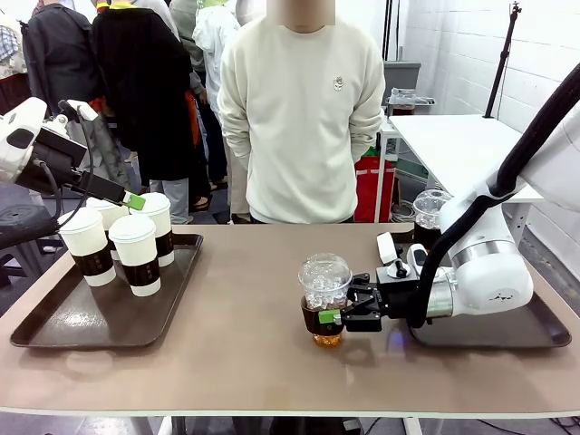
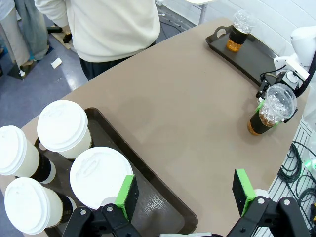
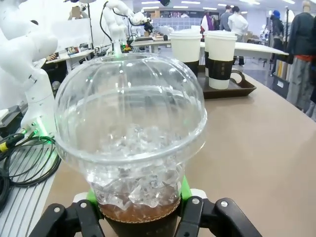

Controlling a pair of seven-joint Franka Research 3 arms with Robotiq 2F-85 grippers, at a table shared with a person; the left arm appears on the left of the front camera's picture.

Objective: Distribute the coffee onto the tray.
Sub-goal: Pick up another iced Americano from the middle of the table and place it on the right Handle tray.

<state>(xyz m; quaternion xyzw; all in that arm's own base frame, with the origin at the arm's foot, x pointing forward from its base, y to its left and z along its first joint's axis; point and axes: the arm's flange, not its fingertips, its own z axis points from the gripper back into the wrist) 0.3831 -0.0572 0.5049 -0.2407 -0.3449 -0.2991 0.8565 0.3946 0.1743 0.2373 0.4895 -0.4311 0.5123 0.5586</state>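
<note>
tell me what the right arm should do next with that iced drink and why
Probably carry the iced drink rightward toward the right tray. The right gripper has its jaws shut on it mid-table, between trays, and another iced cup stands at that tray's far end, leaving near space.

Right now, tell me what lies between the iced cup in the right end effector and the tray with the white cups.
Nothing: bare tabletop separates the iced cup, held by the right end effector, from the left tray in the front view; the left wrist view agrees.

A tan table (image 1: pixel 245 335) carries two dark trays: the left tray (image 1: pixel 63 331) and the right tray (image 1: pixel 535 333). An iced cup (image 1: pixel 323 304) seems to stand on the bare top between them.
</note>
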